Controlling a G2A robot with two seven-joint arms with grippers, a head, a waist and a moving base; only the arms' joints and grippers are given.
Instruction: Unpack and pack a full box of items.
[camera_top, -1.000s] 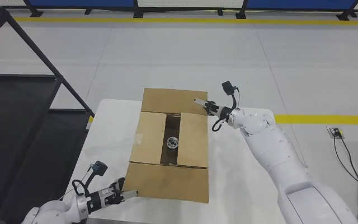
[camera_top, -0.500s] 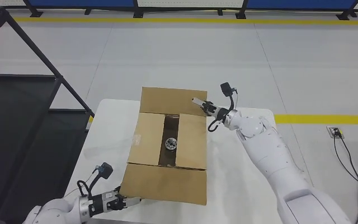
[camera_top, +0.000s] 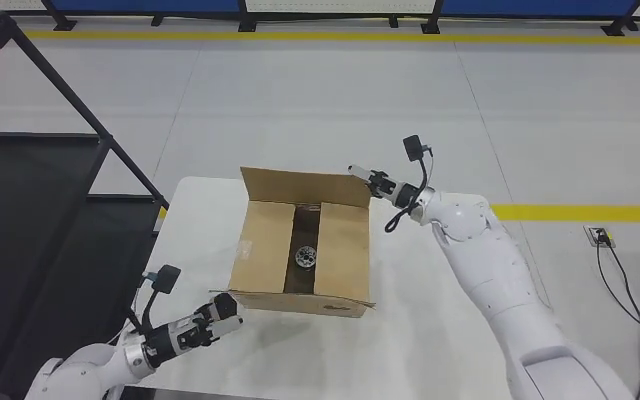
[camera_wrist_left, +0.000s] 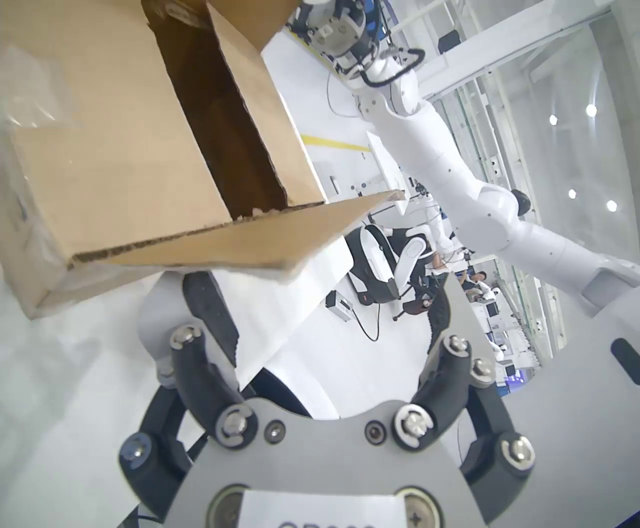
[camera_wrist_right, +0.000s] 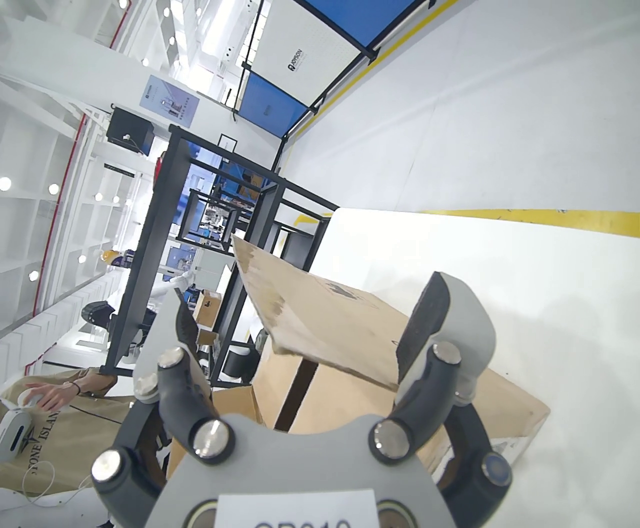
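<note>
The cardboard box (camera_top: 262, 250) was seen on the white table (camera_top: 430, 320). Its two inner flaps (camera_top: 345, 250) were laid flat, and a narrow gap was left between them, through which a round dark item (camera_top: 307, 256) was visible inside. The gap ran from the robot's side toward the far side, so the hinge lines of the two outer flaps lay crosswise to it.

The far flap (camera_top: 300, 186) was tilted up. Its right corner was bracketed by the right gripper (camera_wrist_right: 307, 300), whose fingers were spread wide with the cardboard passing between them unclamped; contact at one pad could not be ruled out. The near flap (camera_wrist_left: 240, 245) was likewise lifted off the horizontal. The left gripper (camera_wrist_left: 320, 292) was placed just below and outside its left corner, jaws wide apart and nothing grasped.

Each arm was thus paired with the flap nearer to it, at diagonally opposite corners. The next move was judged to turn on this: each flap can only be swung about its own crosswise hinge, so any push would have to be directed along the box's near-to-far line, not sideways.
</note>
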